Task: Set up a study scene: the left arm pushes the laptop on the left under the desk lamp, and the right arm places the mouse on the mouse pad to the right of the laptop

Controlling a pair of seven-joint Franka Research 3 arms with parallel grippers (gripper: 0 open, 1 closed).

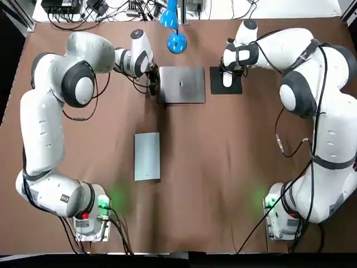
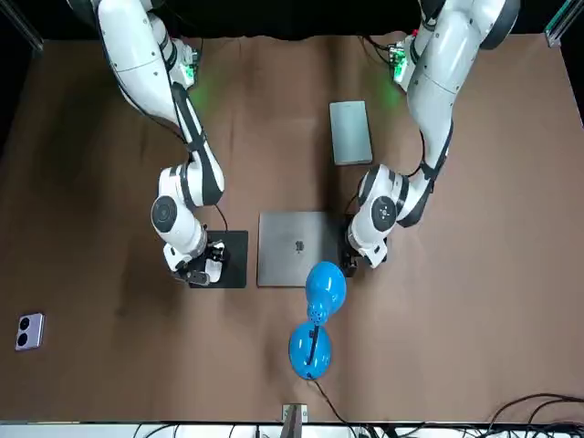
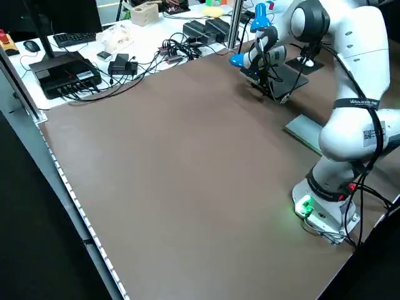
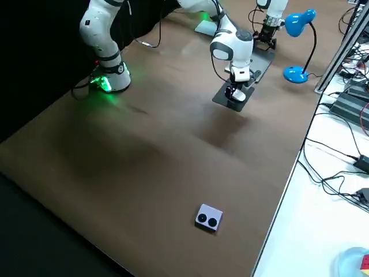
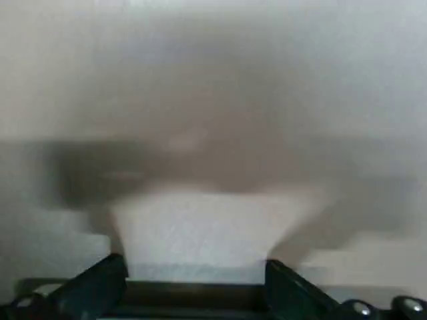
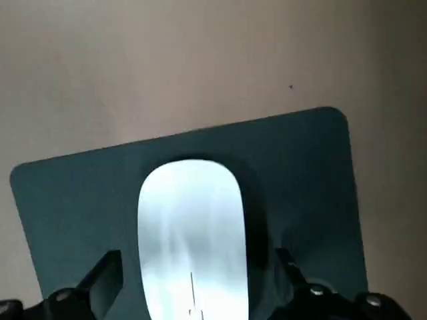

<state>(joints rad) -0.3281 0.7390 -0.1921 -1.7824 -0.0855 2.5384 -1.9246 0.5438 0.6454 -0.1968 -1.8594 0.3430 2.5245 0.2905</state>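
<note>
The closed grey laptop lies in front of the blue desk lamp, whose head hangs beyond the laptop's far edge. My left gripper is low against the laptop's left edge, open; its wrist view is blurred, with a pale surface between the fingers. A white mouse rests on the black mouse pad, right of the laptop. My right gripper hovers over it, open, fingers clear of both its sides.
A flat grey slab lies mid-table toward the arm bases. A small two-button box sits far out on the robot's right. Cables and electronics crowd the white bench beyond the lamp.
</note>
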